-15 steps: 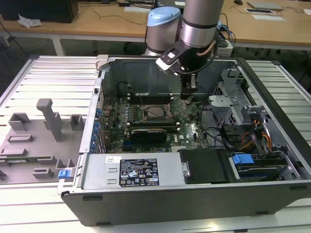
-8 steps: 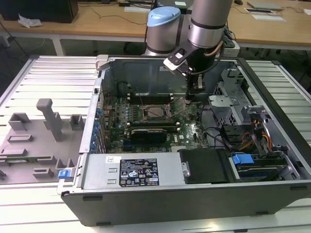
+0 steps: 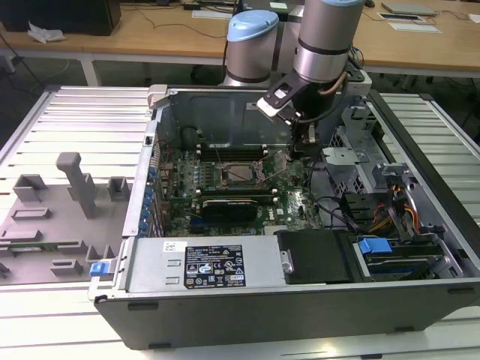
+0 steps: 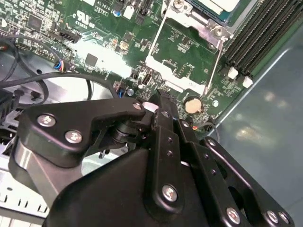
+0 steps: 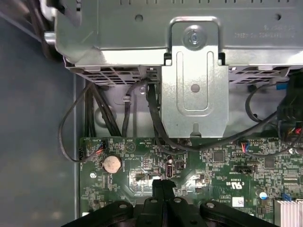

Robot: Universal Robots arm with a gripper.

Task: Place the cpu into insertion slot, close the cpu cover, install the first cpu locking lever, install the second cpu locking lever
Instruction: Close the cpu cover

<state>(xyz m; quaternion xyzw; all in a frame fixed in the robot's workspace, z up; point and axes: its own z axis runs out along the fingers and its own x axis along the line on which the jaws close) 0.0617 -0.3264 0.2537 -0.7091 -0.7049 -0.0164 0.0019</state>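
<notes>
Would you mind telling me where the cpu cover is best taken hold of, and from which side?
Probably by its free edge, opposite the hinge: the cpu cover appears to stand open off the insertion slot, a thin frame with an open window, so only its rim offers a grip. Come from the side away from the slot, where the gripper is.
</notes>
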